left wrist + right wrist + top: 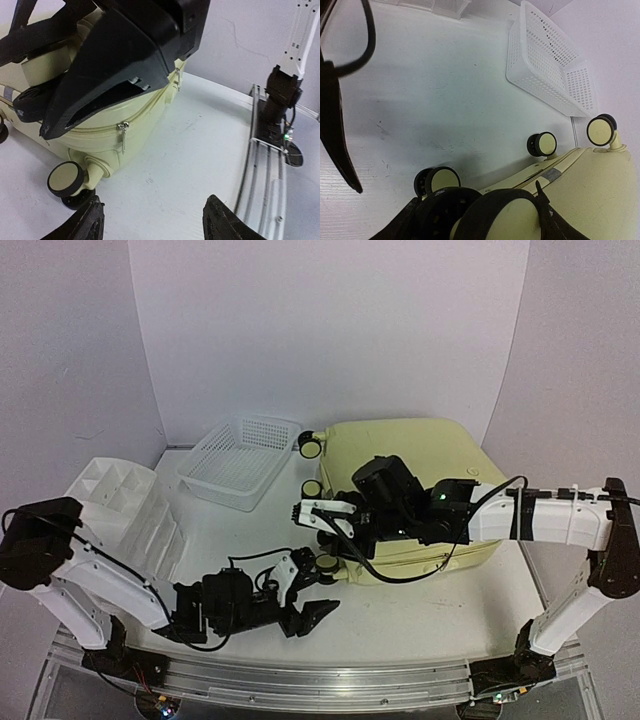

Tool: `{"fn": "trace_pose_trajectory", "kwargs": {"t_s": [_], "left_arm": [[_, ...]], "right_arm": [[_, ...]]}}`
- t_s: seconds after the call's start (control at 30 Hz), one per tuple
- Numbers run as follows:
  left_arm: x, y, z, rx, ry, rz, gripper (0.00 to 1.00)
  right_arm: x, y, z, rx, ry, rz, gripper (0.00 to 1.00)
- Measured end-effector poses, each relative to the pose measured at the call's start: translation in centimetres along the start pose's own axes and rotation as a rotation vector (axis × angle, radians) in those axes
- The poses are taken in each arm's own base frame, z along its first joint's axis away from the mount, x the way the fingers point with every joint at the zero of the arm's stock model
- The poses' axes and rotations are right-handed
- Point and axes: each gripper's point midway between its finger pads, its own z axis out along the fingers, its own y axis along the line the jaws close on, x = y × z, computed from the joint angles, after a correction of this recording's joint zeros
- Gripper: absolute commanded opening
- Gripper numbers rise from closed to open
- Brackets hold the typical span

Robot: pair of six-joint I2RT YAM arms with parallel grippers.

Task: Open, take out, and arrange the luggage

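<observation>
The pale yellow luggage (420, 480) lies flat and zipped shut at the table's middle right, with its caster wheels facing left. My right gripper (325, 525) reaches in from the right to its lower left corner. In the right wrist view a cream-and-black wheel (520, 220) fills the gap of that gripper (480, 220), with both fingers against it. Three more wheels (542, 144) show beyond. My left gripper (305, 597) hovers over the table in front of that corner. It is open (150, 225) with nothing between its fingers, near another wheel (65, 178) and a zipper pull (122, 136).
A white mesh basket (240, 462) stands behind and left of the luggage. A white drawer organizer (125, 505) sits at the far left. A metal rail (300, 682) runs along the near edge. The right arm's base (281, 100) stands by that rail.
</observation>
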Motion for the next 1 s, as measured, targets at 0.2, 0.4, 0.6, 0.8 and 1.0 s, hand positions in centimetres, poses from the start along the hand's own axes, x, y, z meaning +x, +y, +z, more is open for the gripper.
{"fn": "trace_pose_trajectory", "kwargs": {"t_s": [0.2,0.4,0.6,0.8,1.0], "left_arm": [[0.9,0.3,4.6,-0.142,-0.111,0.053,0.63],[0.9,0.0,8.1,-0.225,-0.189,0.115,0.52],[0.8,1.0,9.1,-0.316,-0.222,0.129,0.47],[2.2,2.1,9.2,-0.397,-0.203,0.142,0.38],[2.7,2.6,9.8,-0.440,-0.198,0.159,0.33]], "right_arm": [[-0.1,-0.1,0.1,-0.011,0.019,0.045,0.16],[-0.1,-0.2,0.1,-0.012,0.025,0.069,0.16],[-0.2,-0.2,0.1,-0.011,0.025,0.080,0.15],[-0.1,-0.3,0.0,-0.008,0.031,0.088,0.13],[0.0,-0.3,0.0,-0.008,0.039,0.094,0.12]]}}
